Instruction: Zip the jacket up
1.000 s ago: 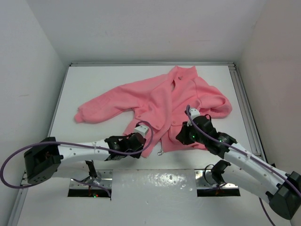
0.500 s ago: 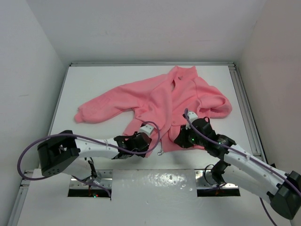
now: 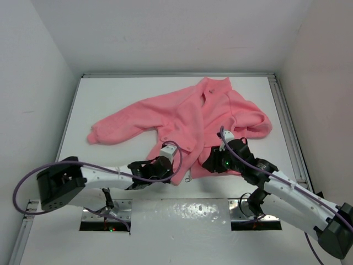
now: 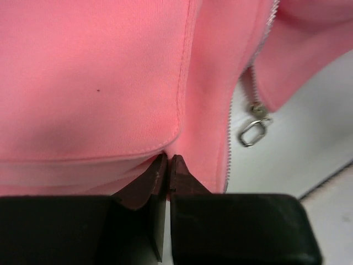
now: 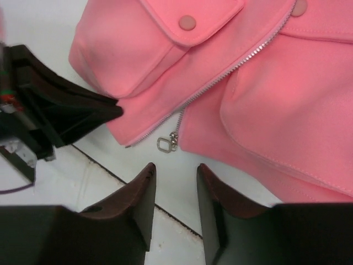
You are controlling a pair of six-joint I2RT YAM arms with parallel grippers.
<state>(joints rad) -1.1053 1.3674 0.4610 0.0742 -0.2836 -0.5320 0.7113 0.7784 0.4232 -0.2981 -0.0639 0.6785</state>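
Note:
The salmon-pink fleece jacket lies spread on the white table, collar at the back, hem towards me. Its zipper is open at the bottom, and the small metal pull rests on the table at the hem. My left gripper is shut on the hem of the left front panel, just left of the pull. My right gripper is open and empty, with its fingertips well above the table, to the right of the pull. The left gripper's black finger shows in the right wrist view.
A snap-flap pocket sits on the panel above the zipper teeth. One sleeve stretches out to the left and the other is bunched at the right. The table's front edge seam runs below my right fingers.
My right gripper has come a little nearer to the hem by the zipper pull. My left arm has shifted slightly and now grips the hem. The jacket has barely moved.

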